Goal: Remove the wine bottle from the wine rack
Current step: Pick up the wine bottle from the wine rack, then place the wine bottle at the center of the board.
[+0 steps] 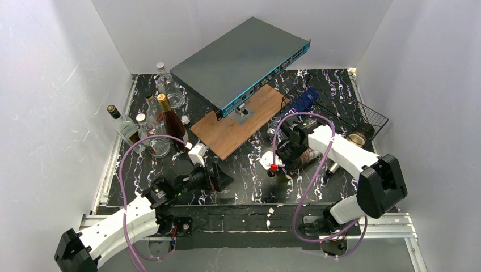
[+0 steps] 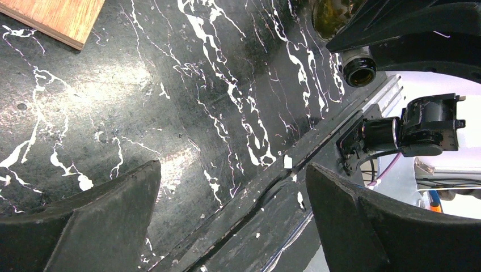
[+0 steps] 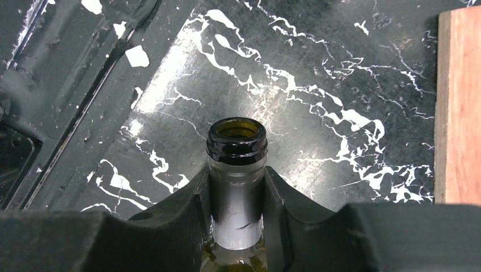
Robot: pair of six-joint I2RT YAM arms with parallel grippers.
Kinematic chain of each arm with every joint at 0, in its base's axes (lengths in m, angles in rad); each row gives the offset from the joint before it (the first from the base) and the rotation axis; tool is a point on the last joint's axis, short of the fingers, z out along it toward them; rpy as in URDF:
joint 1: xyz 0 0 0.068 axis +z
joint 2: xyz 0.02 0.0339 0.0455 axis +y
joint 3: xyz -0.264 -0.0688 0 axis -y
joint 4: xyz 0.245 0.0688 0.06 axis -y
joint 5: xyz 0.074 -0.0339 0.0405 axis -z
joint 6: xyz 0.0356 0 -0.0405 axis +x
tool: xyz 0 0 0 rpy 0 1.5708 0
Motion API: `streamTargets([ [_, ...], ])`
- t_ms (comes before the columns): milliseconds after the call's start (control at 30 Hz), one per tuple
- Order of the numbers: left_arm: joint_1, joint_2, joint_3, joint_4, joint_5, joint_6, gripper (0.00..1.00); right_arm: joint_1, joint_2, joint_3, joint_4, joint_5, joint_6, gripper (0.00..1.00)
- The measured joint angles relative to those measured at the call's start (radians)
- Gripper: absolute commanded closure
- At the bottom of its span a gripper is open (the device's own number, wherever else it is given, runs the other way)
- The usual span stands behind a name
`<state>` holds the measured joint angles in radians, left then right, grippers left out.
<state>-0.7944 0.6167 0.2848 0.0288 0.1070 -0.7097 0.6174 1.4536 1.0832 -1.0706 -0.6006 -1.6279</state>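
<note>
My right gripper (image 3: 236, 211) is shut on the silver-foiled neck of an olive-green wine bottle (image 3: 236, 139). Its open mouth points away from the wrist over the black marbled table. In the top view the bottle (image 1: 309, 156) lies roughly level under the right gripper (image 1: 275, 171), in front of the black wire wine rack (image 1: 363, 113) and apart from it. Its mouth also shows in the left wrist view (image 2: 359, 68). My left gripper (image 1: 223, 178) is open and empty, low over the table near the front rail (image 2: 232, 218).
A brown wooden board (image 1: 238, 124) carries a tilted grey network switch (image 1: 241, 59) at centre back. Several upright bottles (image 1: 170, 122) stand at back left. Another bottle's round end (image 1: 358, 137) shows at the rack's near end. White walls enclose the table.
</note>
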Motion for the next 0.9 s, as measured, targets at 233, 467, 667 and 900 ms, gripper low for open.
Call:
streamTargets([
  [233,0.000,-0.019,0.000,0.000,0.009,0.008,0.02,0.000,-0.003,0.028,-0.005,-0.061,0.009,0.99],
  [467,0.000,-0.068,0.000,0.001,0.038,0.042,0.02,0.000,-0.024,0.042,-0.004,-0.136,0.037,0.99],
  [667,0.000,-0.129,0.000,0.003,0.072,0.101,0.02,0.000,-0.047,0.049,-0.003,-0.207,0.084,0.99],
  [900,0.000,-0.148,0.000,0.029,0.127,0.185,0.02,-0.016,-0.054,0.071,-0.002,-0.301,0.145,0.99],
])
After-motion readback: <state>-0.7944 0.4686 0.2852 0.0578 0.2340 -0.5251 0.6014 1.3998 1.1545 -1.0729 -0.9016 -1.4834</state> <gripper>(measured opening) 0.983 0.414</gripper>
